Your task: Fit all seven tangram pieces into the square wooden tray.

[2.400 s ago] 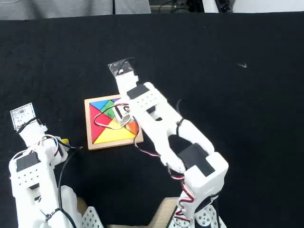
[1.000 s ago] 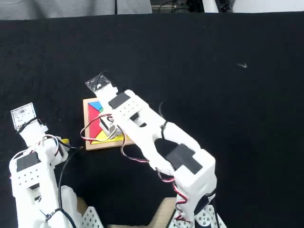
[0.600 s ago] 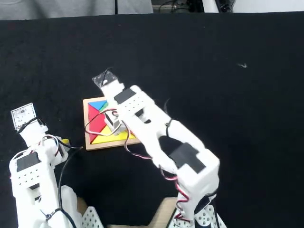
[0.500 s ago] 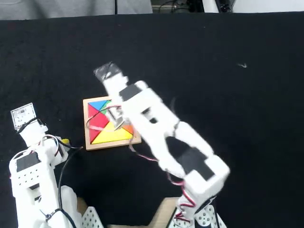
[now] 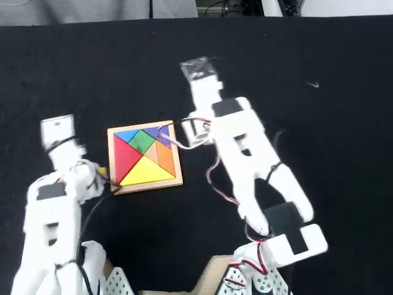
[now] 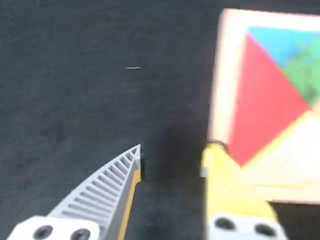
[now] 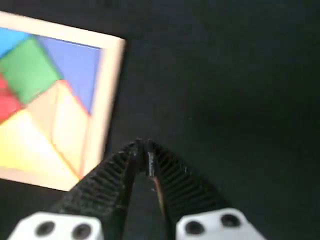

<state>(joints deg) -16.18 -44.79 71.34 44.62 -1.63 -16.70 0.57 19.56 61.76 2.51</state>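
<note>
Black table (image 5: 331,141), square wooden tray (image 5: 111,161) on it, grey backdrop (image 5: 73,8), perhaps fabric

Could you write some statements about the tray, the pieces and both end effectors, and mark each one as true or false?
1. The red triangle lies inside the wooden tray. True.
2. The right end effector is shut on a tangram piece. False: it is shut but empty, over the black table beside the tray.
3. The left end effector is open. True.
4. The yellow triangle lies outside the tray. False: it lies inside, next to the red triangle.
</note>
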